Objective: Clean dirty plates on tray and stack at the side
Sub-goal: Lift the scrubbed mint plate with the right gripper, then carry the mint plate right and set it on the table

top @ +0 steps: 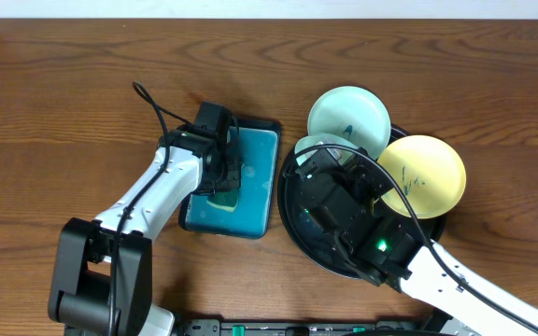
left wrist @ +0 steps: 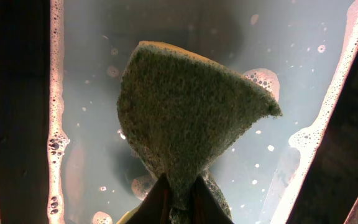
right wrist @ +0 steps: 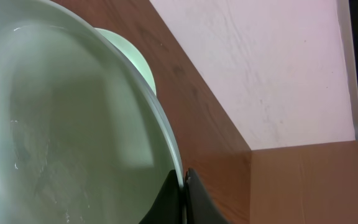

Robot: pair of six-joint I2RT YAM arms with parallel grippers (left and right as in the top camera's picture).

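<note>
The left gripper (left wrist: 179, 198) is pinching the sponge (left wrist: 191, 118) over soapy water (left wrist: 92, 74) (probably to wet it). The right gripper (right wrist: 184, 190) is squeezing a plate (right wrist: 61, 124) by its rim.

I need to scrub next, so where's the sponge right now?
The sponge is pinched by the fingers of the left gripper, above the soapy water in the teal tray, which sits left of the black tray in the overhead view.

tray (top: 290, 219): mostly hidden under right arm (top: 456, 280), lower right
mint plate (right wrist: 61, 124): cut off at left and bottom edges
sponge (left wrist: 191, 112): tip hidden between fingers (left wrist: 159, 202), bottom centre
</note>
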